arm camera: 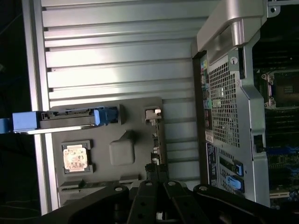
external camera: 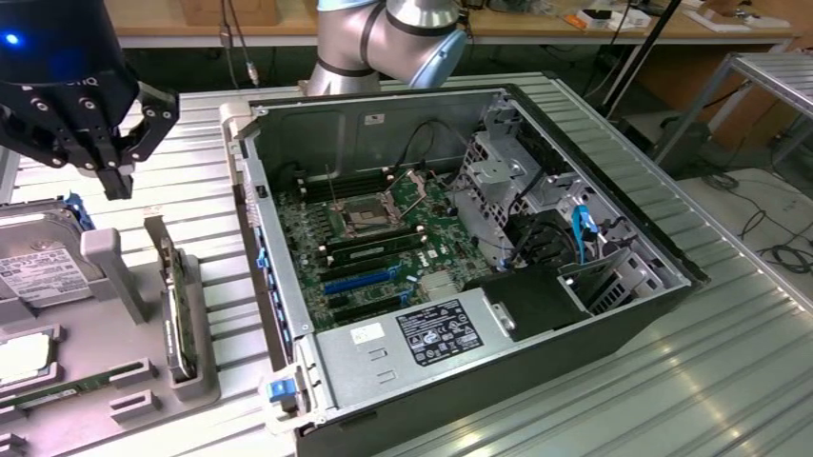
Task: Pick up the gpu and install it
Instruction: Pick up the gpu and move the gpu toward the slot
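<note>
Black-grey gpu (external camera: 171,307) stands on edge in a slot of the grey holder tray (external camera: 193,388), presumably so I can take it from overhead, while my gripper (external camera: 117,184) hangs clenched and empty above, apparently in line with the card.

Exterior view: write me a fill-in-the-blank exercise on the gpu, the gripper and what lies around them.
1. The gpu stands on edge in the grey ____, beside the open computer case.
2. The gripper hangs in the air near the gpu, ____ and holding nothing.
3. The silver hard drive sits on the exterior view's ____ of the gpu.
Missing words: tray; shut; left.
</note>
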Robot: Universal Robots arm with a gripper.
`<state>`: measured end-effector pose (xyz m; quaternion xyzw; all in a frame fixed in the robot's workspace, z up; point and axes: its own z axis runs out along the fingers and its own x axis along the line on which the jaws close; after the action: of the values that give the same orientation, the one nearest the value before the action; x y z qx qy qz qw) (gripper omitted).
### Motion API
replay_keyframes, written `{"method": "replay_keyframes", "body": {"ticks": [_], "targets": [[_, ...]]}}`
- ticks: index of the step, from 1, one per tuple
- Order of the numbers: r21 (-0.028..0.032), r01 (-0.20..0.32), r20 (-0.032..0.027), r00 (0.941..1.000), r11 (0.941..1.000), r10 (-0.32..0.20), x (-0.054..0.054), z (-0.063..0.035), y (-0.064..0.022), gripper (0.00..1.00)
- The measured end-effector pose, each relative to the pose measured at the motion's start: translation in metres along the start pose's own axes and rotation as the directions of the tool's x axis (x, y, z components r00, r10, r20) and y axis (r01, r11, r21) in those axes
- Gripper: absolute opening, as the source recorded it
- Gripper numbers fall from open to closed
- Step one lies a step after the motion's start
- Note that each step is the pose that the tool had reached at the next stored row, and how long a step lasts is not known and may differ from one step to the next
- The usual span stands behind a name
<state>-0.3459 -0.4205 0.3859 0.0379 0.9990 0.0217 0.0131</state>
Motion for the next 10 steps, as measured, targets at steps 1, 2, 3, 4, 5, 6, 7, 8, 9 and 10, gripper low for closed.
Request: {"method": "replay_keyframes", "body": {"ticks": [1, 2, 3, 4, 5, 6, 7, 8, 9, 10], "targets": [[0.0000, 0.000, 0.0000, 1.0000, 1.0000, 0.000, -0.0001, 0.0000, -0.0008, 0.11], [0.0001, 0.000, 0.0000, 1.0000, 1.0000, 0.000, -0.0002, -0.0001, -0.0019, 0.11], [0.0000, 0.000, 0.0000, 1.0000, 1.0000, 0.000, -0.0002, -0.0001, -0.0032, 0.11], [0.0000, 0.000, 0.0000, 1.0000, 1.0000, 0.000, -0.0003, -0.0002, -0.0041, 0.11], [0.0001, 0.000, -0.0001, 1.0000, 1.0000, 0.000, -0.0004, -0.0003, -0.0051, 0.11], [0.0000, 0.000, -0.0001, 1.0000, 1.0000, 0.000, -0.0004, -0.0003, -0.0062, 0.11], [0.0000, 0.000, 0.0000, 1.0000, 1.0000, 0.000, -0.0005, -0.0003, -0.0067, 0.11], [0.0000, 0.000, 0.0000, 1.0000, 1.0000, 0.000, -0.0005, -0.0003, -0.0072, 0.11], [0.0001, 0.000, -0.0001, 1.0000, 1.0000, 0.000, -0.0006, -0.0004, -0.0080, 0.11], [0.0000, 0.000, 0.0000, 1.0000, 1.0000, 0.000, -0.0006, -0.0004, -0.0085, 0.11]]}}
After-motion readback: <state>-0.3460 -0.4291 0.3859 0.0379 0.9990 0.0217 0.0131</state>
